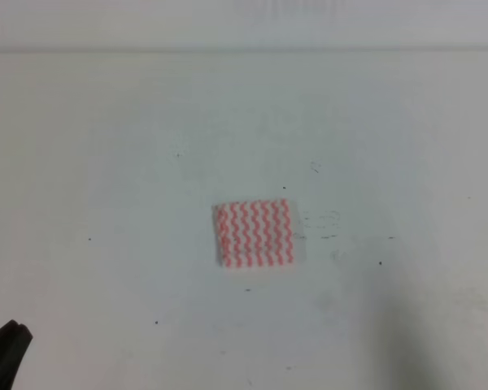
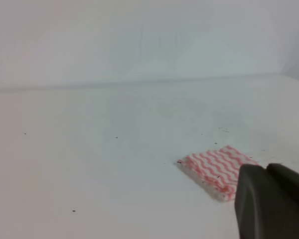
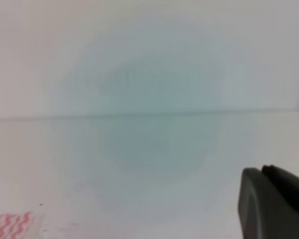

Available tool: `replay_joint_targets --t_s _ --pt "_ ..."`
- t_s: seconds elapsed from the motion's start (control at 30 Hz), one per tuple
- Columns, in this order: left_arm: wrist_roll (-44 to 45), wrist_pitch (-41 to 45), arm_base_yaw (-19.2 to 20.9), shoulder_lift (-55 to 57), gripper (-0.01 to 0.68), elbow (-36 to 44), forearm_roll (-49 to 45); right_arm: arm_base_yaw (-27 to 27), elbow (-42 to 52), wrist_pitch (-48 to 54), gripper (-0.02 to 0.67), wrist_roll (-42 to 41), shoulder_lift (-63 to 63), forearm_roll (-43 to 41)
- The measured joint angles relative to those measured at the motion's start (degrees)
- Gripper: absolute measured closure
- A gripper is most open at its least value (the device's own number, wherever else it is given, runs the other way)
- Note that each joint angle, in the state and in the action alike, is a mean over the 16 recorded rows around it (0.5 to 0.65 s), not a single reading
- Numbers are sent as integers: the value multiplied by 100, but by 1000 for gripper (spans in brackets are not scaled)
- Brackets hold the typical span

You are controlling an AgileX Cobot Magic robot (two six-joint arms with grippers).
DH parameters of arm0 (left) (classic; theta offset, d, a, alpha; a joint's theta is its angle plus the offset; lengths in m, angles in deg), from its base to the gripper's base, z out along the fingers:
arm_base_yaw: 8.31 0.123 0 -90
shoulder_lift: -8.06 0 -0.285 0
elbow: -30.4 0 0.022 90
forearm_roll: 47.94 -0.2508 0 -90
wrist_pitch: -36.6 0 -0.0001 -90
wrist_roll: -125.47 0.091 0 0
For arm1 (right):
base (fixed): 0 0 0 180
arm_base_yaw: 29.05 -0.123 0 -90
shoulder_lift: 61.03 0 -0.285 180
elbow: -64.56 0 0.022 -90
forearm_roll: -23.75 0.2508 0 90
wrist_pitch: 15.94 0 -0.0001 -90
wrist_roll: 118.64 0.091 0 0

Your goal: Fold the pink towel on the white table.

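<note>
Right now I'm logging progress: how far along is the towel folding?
The pink towel already lies as a small, compact rectangle on the white table, so it looks folded. Neither the left gripper nor the right gripper holds anything. Little seems left.

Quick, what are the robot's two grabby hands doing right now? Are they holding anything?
Left gripper: shut, holding nothing; the pink towel lies apart from it on the white table.
Right gripper: shut, holding nothing.
</note>
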Motion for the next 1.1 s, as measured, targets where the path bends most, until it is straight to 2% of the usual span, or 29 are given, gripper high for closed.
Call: replay_joint_targets --t_s 0.17,0.3,0.6,1.1 --pt "2 -15 -1 34 678 26 -12 626 286 -28 667 108 277 118" --pt "2 -12 -1 42 678 32 -12 855 536 -37 667 111 486 212" --pt "4 -27 -2 62 677 53 -18 838 947 269 667 111 646 250" --pt "3 -21 -1 44 677 31 -10 810 1104 560 667 111 646 284"
